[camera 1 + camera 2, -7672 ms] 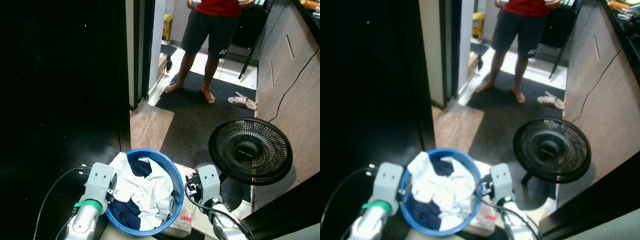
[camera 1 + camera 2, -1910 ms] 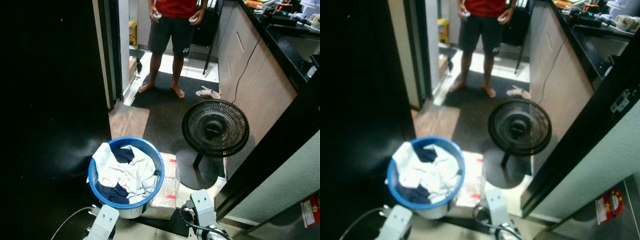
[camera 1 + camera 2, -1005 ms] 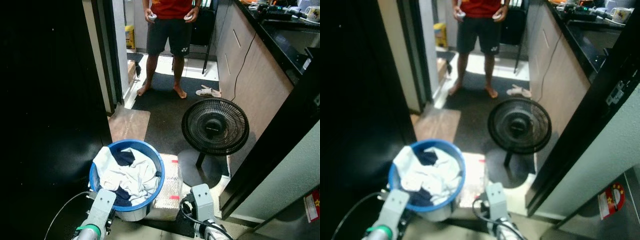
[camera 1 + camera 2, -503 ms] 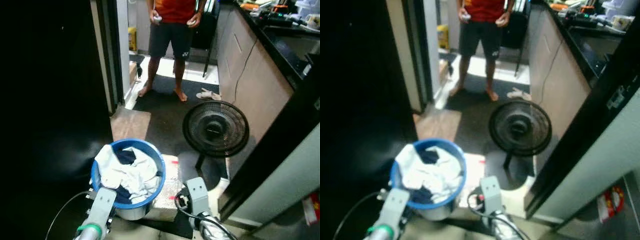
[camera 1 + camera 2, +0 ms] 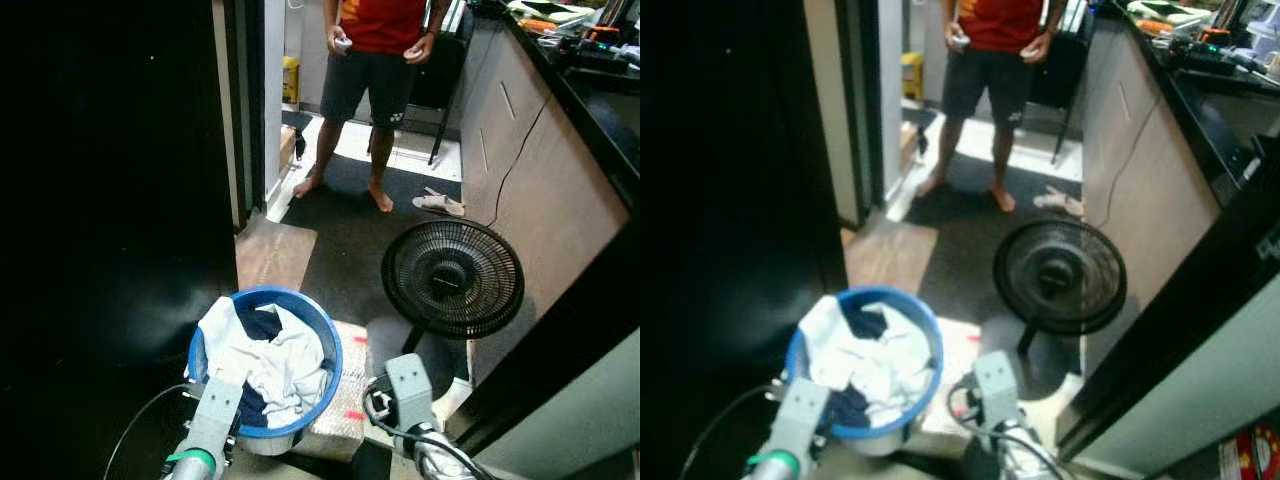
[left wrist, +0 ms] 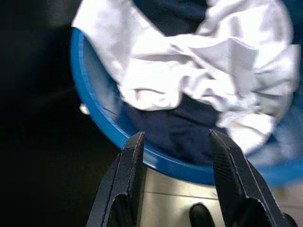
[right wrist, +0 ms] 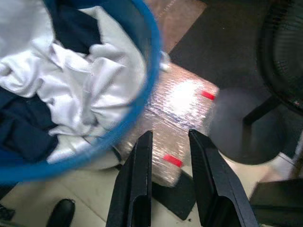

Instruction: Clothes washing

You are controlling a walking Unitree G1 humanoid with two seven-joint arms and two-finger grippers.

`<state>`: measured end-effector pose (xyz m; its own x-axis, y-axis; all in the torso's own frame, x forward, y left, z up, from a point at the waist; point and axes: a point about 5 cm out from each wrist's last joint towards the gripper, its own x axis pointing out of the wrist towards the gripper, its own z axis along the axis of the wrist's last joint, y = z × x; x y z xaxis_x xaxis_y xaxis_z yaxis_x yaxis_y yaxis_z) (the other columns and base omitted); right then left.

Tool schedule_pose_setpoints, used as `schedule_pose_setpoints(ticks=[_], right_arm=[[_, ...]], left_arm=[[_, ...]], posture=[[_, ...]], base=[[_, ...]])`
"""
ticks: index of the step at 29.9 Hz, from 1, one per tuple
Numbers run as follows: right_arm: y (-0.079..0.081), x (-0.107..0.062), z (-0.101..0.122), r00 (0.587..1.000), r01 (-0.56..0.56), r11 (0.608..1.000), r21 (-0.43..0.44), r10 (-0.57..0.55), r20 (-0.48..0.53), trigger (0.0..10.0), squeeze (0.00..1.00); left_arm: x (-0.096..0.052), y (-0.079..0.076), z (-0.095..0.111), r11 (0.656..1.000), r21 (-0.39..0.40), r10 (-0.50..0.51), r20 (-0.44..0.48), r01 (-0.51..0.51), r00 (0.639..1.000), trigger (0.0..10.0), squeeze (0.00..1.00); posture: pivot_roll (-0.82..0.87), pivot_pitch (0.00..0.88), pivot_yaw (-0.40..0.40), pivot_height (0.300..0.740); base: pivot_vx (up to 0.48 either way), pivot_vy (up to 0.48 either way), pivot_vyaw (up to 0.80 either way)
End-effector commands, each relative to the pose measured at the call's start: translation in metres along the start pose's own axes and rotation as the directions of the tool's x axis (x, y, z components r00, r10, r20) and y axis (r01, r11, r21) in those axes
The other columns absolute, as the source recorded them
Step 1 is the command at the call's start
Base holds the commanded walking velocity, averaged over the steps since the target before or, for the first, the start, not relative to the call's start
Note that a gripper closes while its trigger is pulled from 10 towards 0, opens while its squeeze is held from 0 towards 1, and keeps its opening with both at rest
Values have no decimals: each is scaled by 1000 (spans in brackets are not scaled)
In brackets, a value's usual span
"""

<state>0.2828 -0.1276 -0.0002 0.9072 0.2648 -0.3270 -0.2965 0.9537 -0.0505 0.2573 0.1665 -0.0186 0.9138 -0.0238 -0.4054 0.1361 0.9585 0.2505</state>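
Observation:
A blue round laundry basket (image 5: 329,345) stands on the floor just before me, heaped with white clothes (image 5: 275,360) and dark navy clothes (image 5: 262,323). My left gripper (image 6: 176,136) hovers open over the basket's near rim (image 6: 94,109), with nothing between its fingers. The left wrist block (image 5: 218,405) sits at the basket's near left side. My right gripper (image 7: 170,135) is open beside the basket's right side, over a bubble-wrapped package (image 7: 184,113), and holds nothing. Its wrist block (image 5: 408,390) is to the right of the basket.
A black floor fan (image 5: 452,278) stands to the right of the basket on a dark mat. A person (image 5: 378,60) stands barefoot in the passage beyond, with slippers (image 5: 440,203) nearby. A dark wall (image 5: 110,200) closes the left; a counter (image 5: 560,150) runs along the right.
The head view has shifted, so the whole scene sits a little further right. Both arms keep their places on either side of the basket.

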Motion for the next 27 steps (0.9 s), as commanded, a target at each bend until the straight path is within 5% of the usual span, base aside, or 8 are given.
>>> schedule_pose_setpoints(ticks=[1, 15, 17, 22, 27], right_arm=[[5, 0, -2, 1000, -15, 1000, 0, 15, -8, 10000, 0], [6, 1, 1, 1000, -20, 1000, 1, 20, 6, 10000, 0], [3, 6, 23, 993, -39, 997, -68, 46, 113, 10000, 0], [-4, 14, 57, 969, -30, 997, -72, 47, 243, 10000, 0], [-4, 16, 63, 965, -36, 996, -79, 55, 255, 10000, 0]], left_arm=[[-3, 2, -7, 1000, 14, 6, -25, -6, 1000, 10000, 0], [-1, 2, -4, 1000, 15, 9, -13, -9, 1000, 10000, 0], [1, 6, 7, 1000, -3, 19, 41, -19, 999, 10000, 0], [5, 9, 25, 1000, 4, 5, 112, -6, 994, 10000, 0], [7, 3, 27, 998, 39, -45, 117, 41, 992, 10000, 0]], posture=[[53, 56, -33, 740], [56, 60, -33, 740], [54, 62, -33, 740], [53, 64, -33, 740], [51, 65, -33, 740]], base=[[398, 0, 0], [374, 0, 0], [358, 0, 0], [323, 0, 0], [49, 0, 0]])
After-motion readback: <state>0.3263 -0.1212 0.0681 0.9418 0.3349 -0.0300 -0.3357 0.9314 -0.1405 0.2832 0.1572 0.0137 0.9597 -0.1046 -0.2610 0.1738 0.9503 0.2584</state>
